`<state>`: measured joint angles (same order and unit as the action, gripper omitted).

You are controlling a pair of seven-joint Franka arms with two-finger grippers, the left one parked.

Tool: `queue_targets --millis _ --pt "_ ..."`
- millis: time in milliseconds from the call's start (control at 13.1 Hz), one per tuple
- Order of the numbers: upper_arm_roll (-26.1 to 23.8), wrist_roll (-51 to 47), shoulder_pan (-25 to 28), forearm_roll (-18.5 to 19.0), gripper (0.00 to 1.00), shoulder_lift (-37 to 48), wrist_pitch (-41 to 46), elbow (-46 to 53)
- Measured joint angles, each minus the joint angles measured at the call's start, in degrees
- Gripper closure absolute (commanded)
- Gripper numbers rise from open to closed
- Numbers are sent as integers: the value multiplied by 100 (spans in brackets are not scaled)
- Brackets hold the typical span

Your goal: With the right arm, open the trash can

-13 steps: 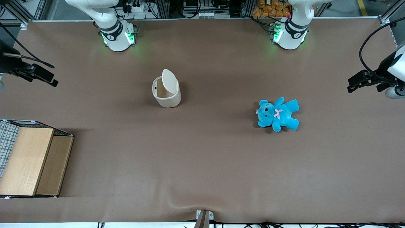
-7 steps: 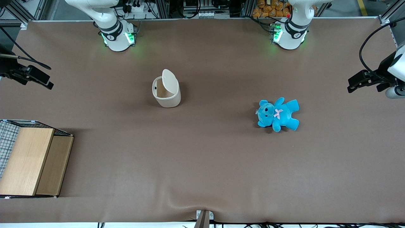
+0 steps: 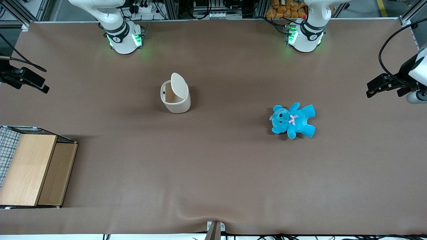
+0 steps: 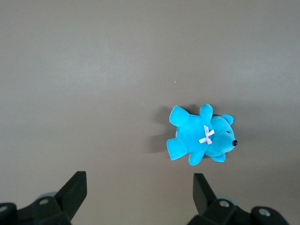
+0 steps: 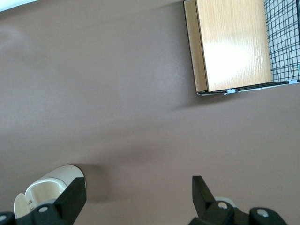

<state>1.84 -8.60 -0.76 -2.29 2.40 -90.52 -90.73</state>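
Trash can [image 3: 175,96]: cream-white bin standing upright near the middle of the desk [image 3: 213,173], closer to the working arm's end than the teddy.
Lid [image 3: 178,86]: flipped up on its hinge, tan inside exposed; the task looks done or all but done.
End effector [image 3: 28,79]: at the working arm's edge of the desk, raised, well apart from the bin; fingers [image 5: 71,197] spread, holding nothing.
Right arm [image 3: 110,20]: base at the desk edge farthest from the front camera.
Teddy [image 3: 292,120]: blue, lying flat toward the parked arm's end, well apart from the bin.
Wooden box [image 3: 33,168]: mesh-sided, at the working arm's end, nearer the front camera than the end effector.
Risk: the lid stands steep and may drop shut if the desk is jolted or the arm swings back and brushes it; a sideways knock could tip the light bin.
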Motion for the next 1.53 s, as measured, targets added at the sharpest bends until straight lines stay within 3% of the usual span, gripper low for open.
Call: queue_targets --millis 1529 --pt "-1 379 0 0 0 0 10 -3"
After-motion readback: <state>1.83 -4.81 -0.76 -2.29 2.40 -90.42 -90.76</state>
